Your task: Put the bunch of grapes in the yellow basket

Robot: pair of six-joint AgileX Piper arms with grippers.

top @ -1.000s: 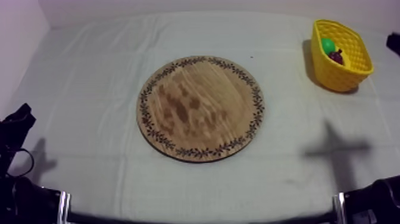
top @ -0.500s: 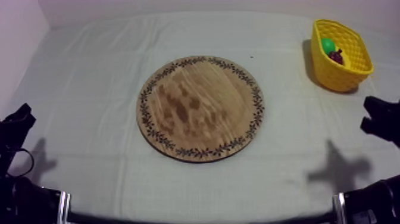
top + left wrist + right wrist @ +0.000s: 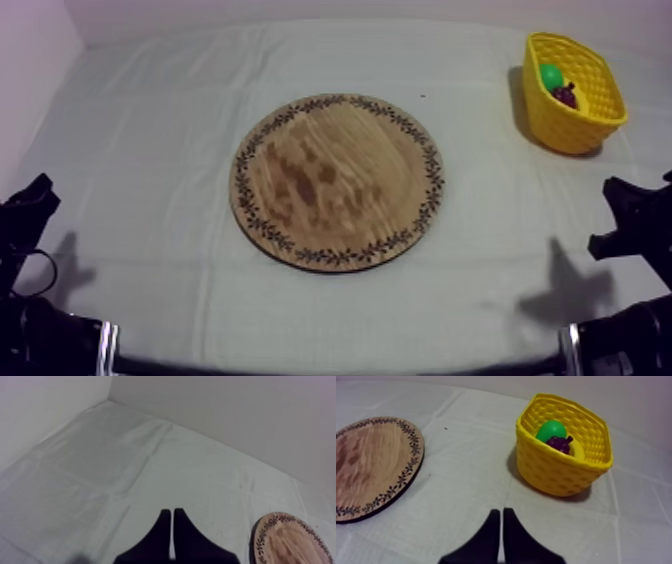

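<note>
The bunch of grapes (image 3: 560, 443) lies inside the yellow basket (image 3: 556, 471), beside a green pear (image 3: 551, 428) and a bit of yellow fruit. From above, the basket (image 3: 585, 125) stands at the far right with the grapes (image 3: 566, 96) in it. The round wooden board (image 3: 337, 181) in the middle of the table carries nothing. My right gripper (image 3: 501, 511) is shut on nothing, over bare cloth in front of the basket, and sits at the right edge (image 3: 618, 195). My left gripper (image 3: 172, 512) is shut and holds nothing, held well above the table at the left (image 3: 38, 190).
Grey-white cloth (image 3: 160, 120) covers the table, with open room all around the board. The board's patterned rim (image 3: 265, 528) lies to the side of my left gripper, and the board (image 3: 371, 466) is beside my right gripper.
My right arm has come down from the far right edge near the basket toward the front right of the table. The left arm, board and basket have not moved.
</note>
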